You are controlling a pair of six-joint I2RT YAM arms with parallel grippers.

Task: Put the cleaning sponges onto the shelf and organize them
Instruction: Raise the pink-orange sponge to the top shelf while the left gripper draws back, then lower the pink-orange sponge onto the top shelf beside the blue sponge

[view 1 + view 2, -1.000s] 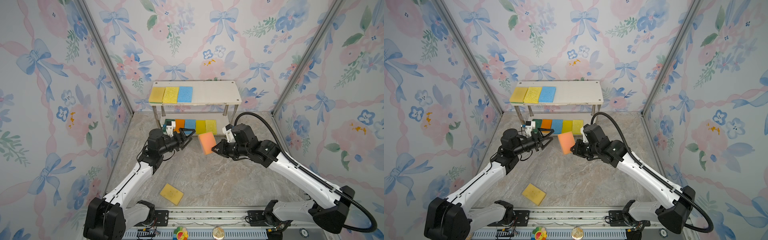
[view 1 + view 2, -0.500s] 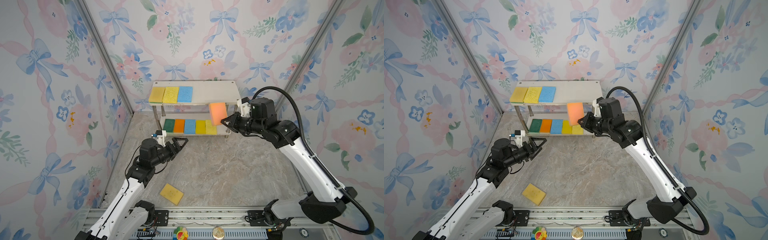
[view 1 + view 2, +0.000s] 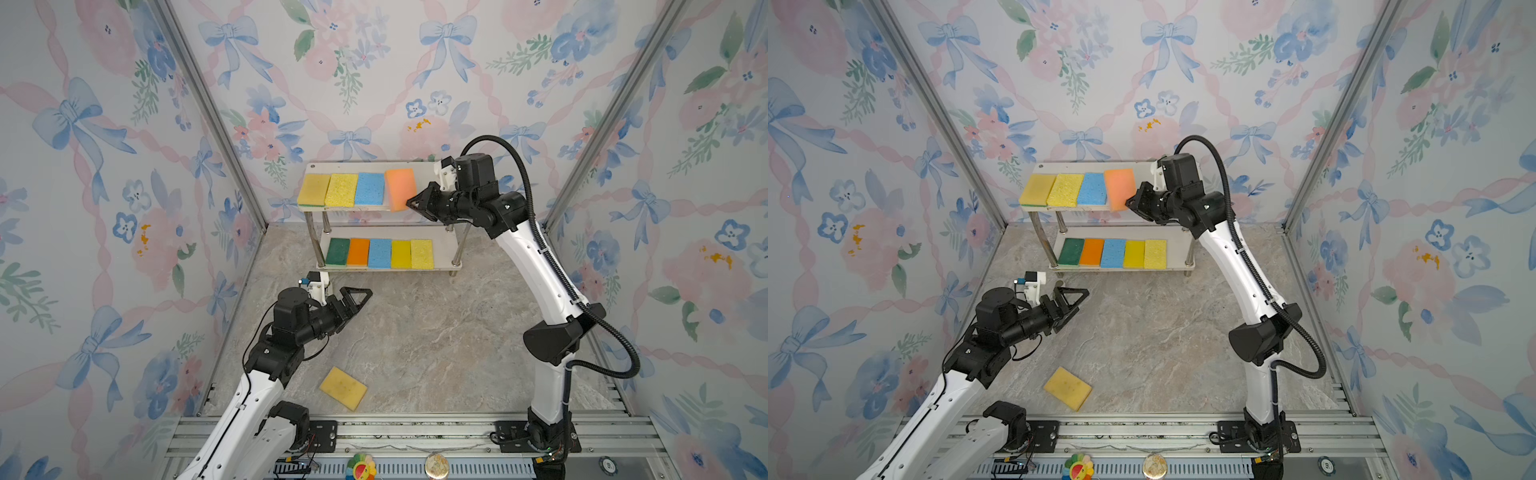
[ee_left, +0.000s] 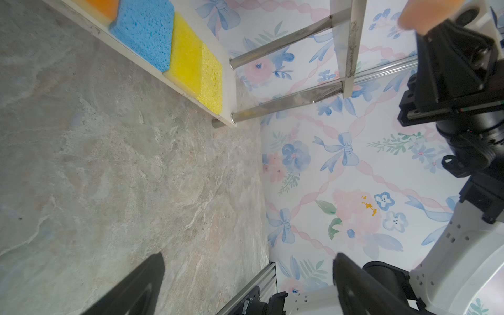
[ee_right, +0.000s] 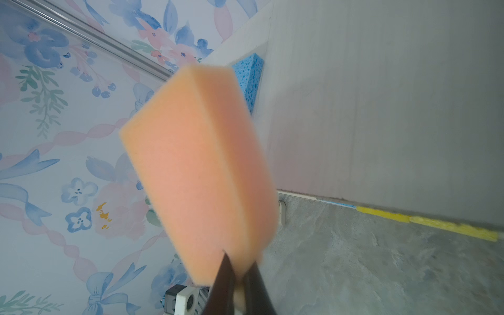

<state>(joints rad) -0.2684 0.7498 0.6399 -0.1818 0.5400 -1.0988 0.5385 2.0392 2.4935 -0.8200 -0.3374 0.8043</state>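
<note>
Peach sponge (image 3: 400, 187), long axis front-to-back, pinched by right gripper (image 3: 412, 201); left gripper (image 4: 248, 256) spread.

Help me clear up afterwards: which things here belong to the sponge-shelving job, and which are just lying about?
Job: shelf; peach sponge held at its top board; yellow sponge on the floor; eight sponges already shelved.
Lying about: flower toy, round badge, both on the front rail.

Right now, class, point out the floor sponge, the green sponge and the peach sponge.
Floor sponge (image 3: 343, 387), in a top view, face centre.
Green sponge (image 3: 337, 251), in a top view, face centre.
Peach sponge (image 5: 196, 169), right wrist view, broad face.
</note>
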